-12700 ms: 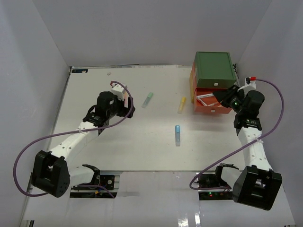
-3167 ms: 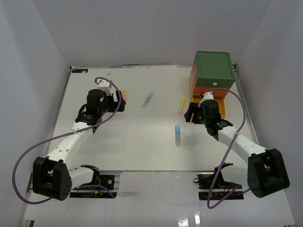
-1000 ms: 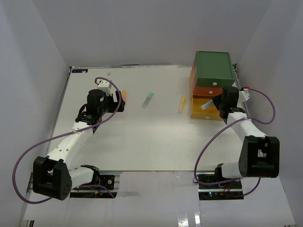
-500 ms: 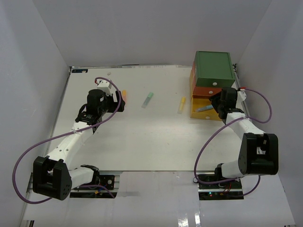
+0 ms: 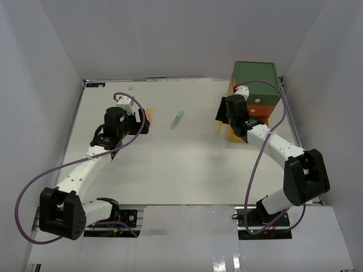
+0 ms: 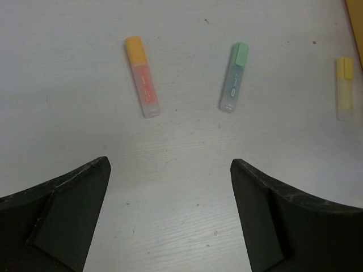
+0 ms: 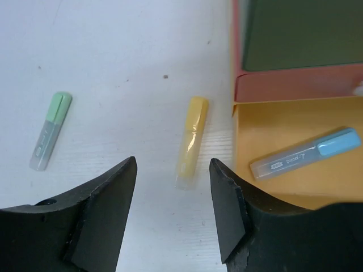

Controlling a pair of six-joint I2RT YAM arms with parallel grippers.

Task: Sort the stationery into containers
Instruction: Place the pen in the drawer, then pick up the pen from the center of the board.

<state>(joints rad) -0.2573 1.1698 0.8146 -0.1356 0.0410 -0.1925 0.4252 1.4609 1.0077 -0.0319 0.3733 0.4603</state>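
Right claw [image 7: 173, 218]: released, empty; yellow highlighter [image 7: 191, 141] just ahead on surface [image 7: 113, 56]. Blue highlighter [image 7: 306, 154] inside open yellow drawer [image 7: 266, 127]. Left claw [image 6: 170, 221]: released, empty; orange highlighter [image 6: 142, 76] beyond.

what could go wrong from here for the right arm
The yellow highlighter lies close beside the open yellow drawer, so a finger of the right gripper may catch the drawer wall on descent. The green highlighter shows in both wrist views; both arms might reach for it and clash.
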